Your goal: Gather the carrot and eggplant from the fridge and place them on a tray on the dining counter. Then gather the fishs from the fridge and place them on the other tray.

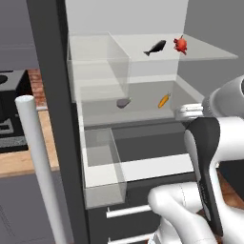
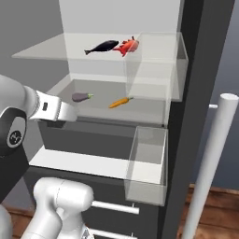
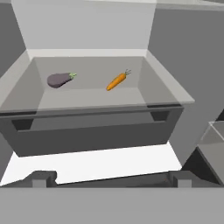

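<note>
So nothing is gathered: we face the fridge [image 2: 196,70], gripper [image 3: 109,178] open, carrot [image 3: 117,81] at 12, eggplant [image 3: 60,79] at 11, fish [image 2: 102,46] shelved above.

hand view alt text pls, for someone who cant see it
The open gripper faces the inside of the open fridge, where an eggplant and a carrot lie apart on a clear shelf, eggplant to the left in this view. Below the shelf is a dark grey drawer front, then a white shelf.
</note>
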